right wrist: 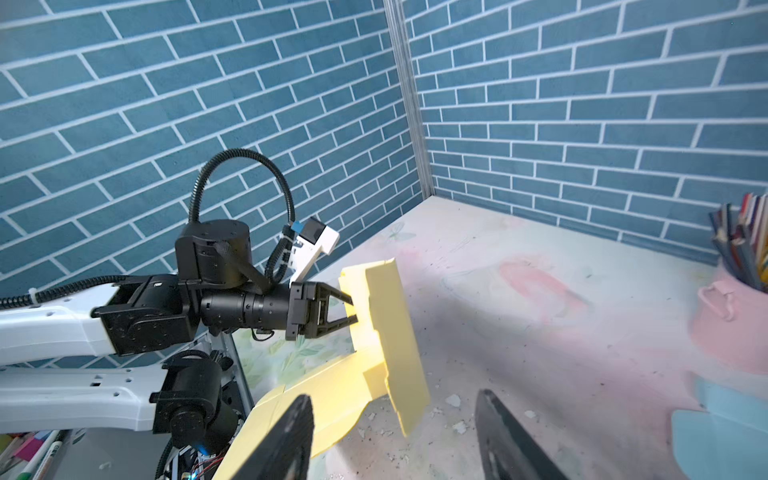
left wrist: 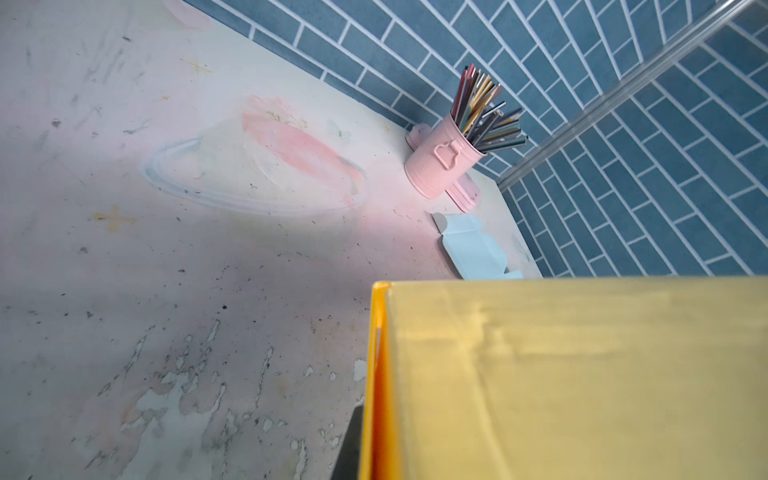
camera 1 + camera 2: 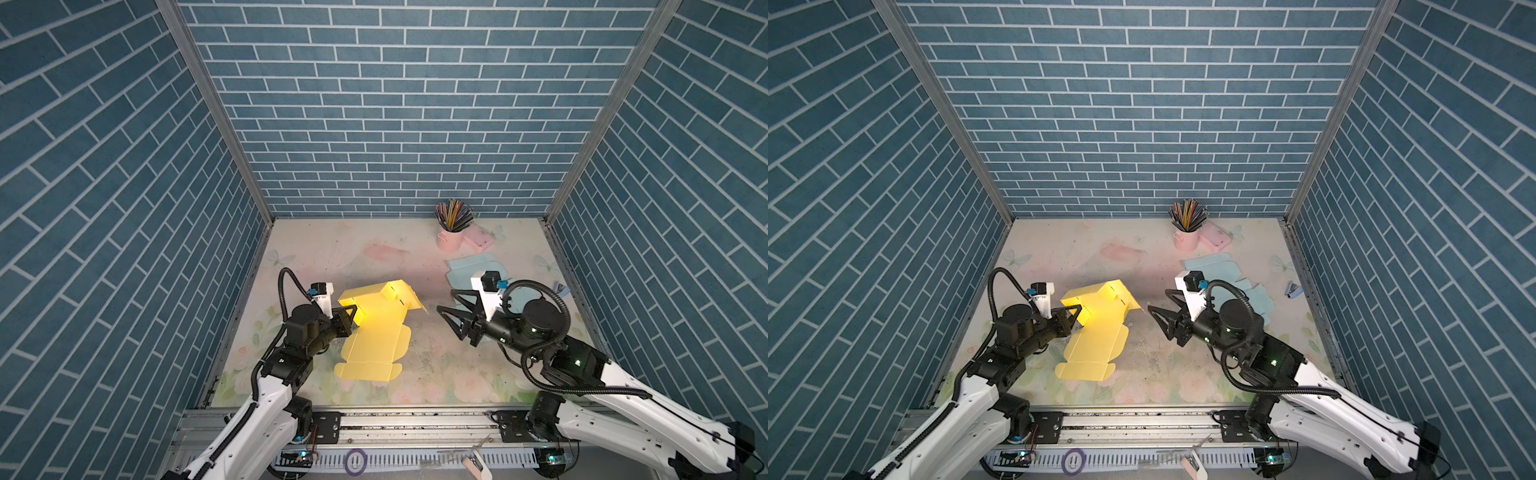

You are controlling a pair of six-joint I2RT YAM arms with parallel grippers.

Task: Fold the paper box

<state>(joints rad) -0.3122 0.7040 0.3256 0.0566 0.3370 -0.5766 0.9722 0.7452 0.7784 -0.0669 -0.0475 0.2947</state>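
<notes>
The yellow box (image 3: 376, 336) lies near-to-far on the table (image 3: 332, 249), its far end lifted and pinched at the left edge by the left gripper (image 3: 352, 311), while the right gripper (image 3: 444, 300) hovers empty, jaws apart, just right of it.

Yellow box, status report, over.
Left gripper shut on yellow box, far panel raised. Right gripper open, clear of it. Near half flat on table. Blue blank, pink cup far right, apart.

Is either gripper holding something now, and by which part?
The left gripper is shut on the yellow paper box, pinching the edge of its raised panel. The right gripper is open and holds nothing.
</notes>
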